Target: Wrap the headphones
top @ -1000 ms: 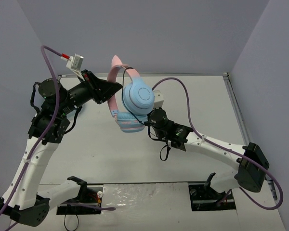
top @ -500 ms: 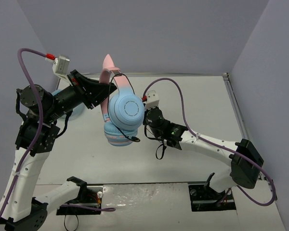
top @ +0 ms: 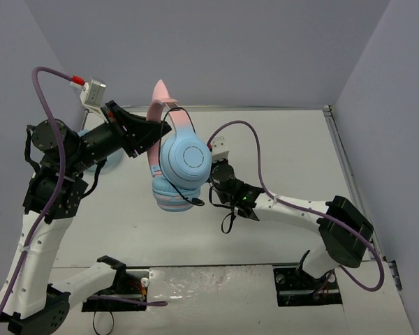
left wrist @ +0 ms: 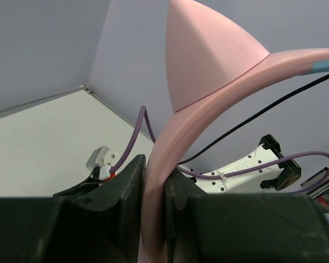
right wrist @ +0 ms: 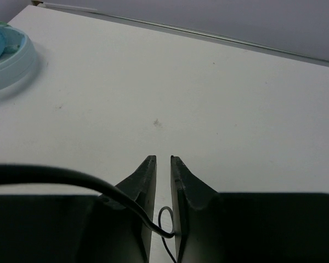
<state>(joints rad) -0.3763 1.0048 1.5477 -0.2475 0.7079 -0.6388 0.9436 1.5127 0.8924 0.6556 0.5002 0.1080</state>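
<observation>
Top: hangs the headphones (top: 184, 162) above the desk's far-left part, left gripper (top: 148, 130) clamped on the headband.

Left wrist: grips pink band; hold rigid.

Right wrist: right gripper (right wrist: 163, 161) pinches cable (right wrist: 60, 176), nearly closed; wind taut around cups.

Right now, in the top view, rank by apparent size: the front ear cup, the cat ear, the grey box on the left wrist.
1. Front ear cup, clearly largest.
2. Cat ear and grey box look about alike, so they are not ranked.
</observation>
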